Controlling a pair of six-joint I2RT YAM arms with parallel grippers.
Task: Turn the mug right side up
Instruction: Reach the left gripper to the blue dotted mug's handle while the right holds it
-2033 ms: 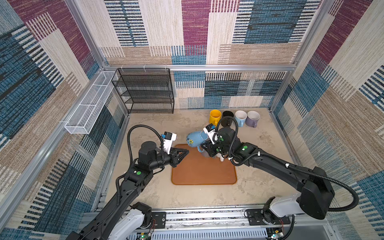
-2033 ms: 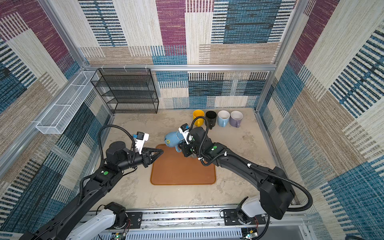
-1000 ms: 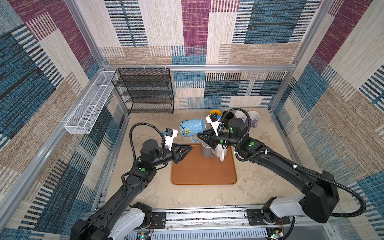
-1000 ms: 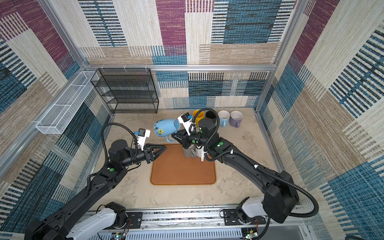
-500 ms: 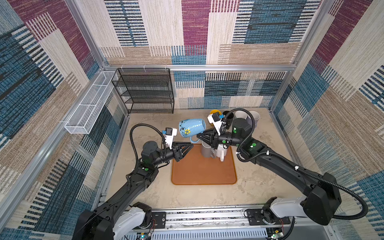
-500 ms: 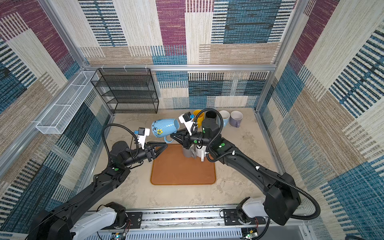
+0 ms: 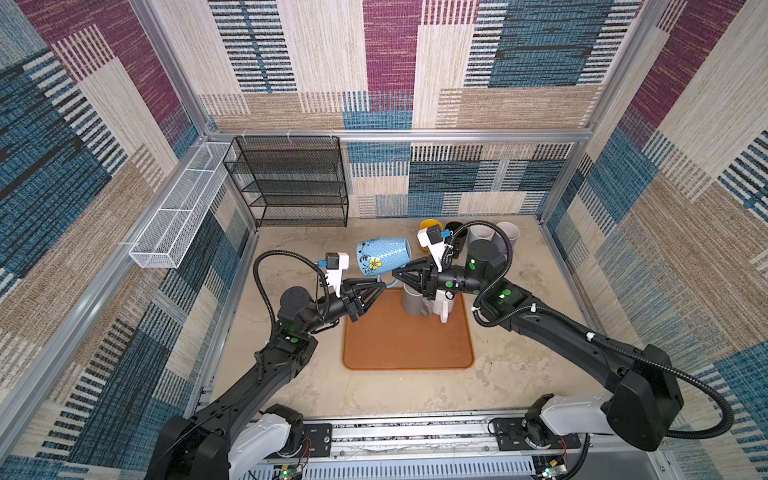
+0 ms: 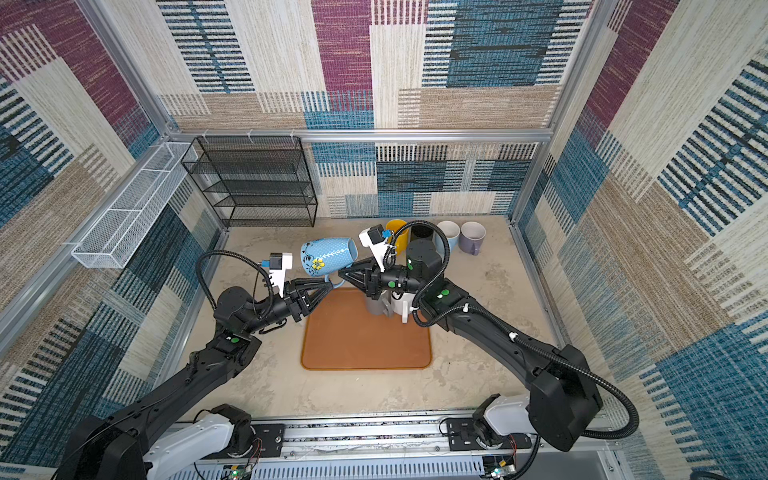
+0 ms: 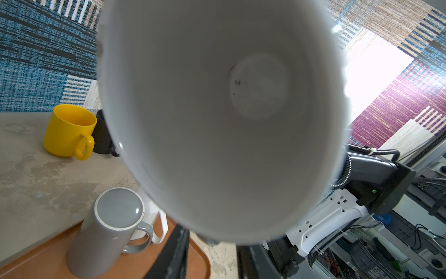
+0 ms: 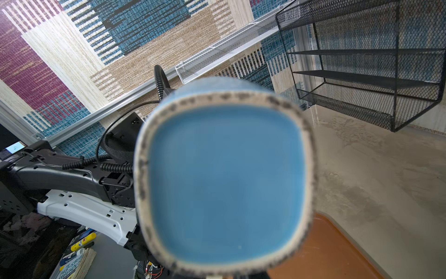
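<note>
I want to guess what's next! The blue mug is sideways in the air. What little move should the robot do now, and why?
Probably the left gripper should close on the handle of the blue mug. The mug hangs sideways, the right gripper shut on its handle, its mouth facing the open left gripper. A second hold would likely help turn it upright.

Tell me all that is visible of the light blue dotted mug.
The light blue dotted ceramic mug has white dots, a yellow flower, dark scrolls, a white inside and a blue base with a pale ring. It hangs on its side in the air near the orange mat's far edge, mouth toward the left arm. The right pincer is shut on its handle, below the body; the left pincer is beside that handle.
</note>
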